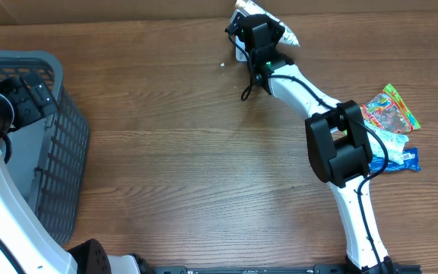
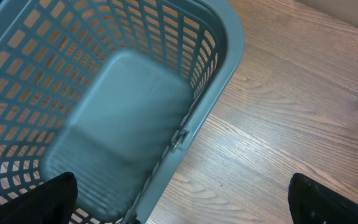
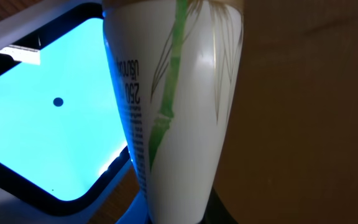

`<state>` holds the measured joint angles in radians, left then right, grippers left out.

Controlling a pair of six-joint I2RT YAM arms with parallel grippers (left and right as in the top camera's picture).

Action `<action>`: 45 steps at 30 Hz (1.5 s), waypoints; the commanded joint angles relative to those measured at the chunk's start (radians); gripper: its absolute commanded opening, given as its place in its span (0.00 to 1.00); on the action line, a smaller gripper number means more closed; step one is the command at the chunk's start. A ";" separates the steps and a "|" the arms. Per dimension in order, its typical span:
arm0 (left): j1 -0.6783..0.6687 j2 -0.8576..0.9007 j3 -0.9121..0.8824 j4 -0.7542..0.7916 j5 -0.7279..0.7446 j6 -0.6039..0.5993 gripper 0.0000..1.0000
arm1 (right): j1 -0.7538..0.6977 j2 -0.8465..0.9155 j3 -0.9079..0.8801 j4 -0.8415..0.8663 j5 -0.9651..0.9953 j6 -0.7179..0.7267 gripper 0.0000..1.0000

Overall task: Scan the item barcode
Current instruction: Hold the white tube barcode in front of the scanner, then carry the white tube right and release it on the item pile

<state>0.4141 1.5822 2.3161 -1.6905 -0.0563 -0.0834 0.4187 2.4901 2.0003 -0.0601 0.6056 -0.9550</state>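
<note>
At the far edge of the surface [image 1: 188,152], my right jaws are pinched almost shut on a white tube [image 3: 166,124] printed with a green bamboo stalk. They present it close to the lit blue window of the scanner [image 3: 48,106]. A column of fine print runs down the side turned toward that window; I cannot make out a barcode from the wrist view.

I judge the tube light and glossy, probably soft-walled plastic, so it could dent or slide if squeezed mid-body. The firmer ends, cap or crimp, look like the safer places to hold. Exactly where the jaws sit on it is hidden from me.

Over on the left, the grey lattice basket [image 2: 222,56] has nothing in it that I can see. My left jaws hang above it, spread fully wide and holding nothing.

Three more items lie on the surface beside the right arm [image 1: 339,144], well apart from the scanner: a colourful packet, a white packet and a blue packet [image 1: 401,158].
</note>
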 commanded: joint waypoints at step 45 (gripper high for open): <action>0.003 0.002 0.014 0.001 0.004 -0.014 1.00 | -0.467 -0.637 -0.142 -1.234 -0.399 1.622 0.04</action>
<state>0.4141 1.5822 2.3161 -1.6905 -0.0563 -0.0834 0.0204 1.8427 1.9316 -1.3071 0.2214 0.4011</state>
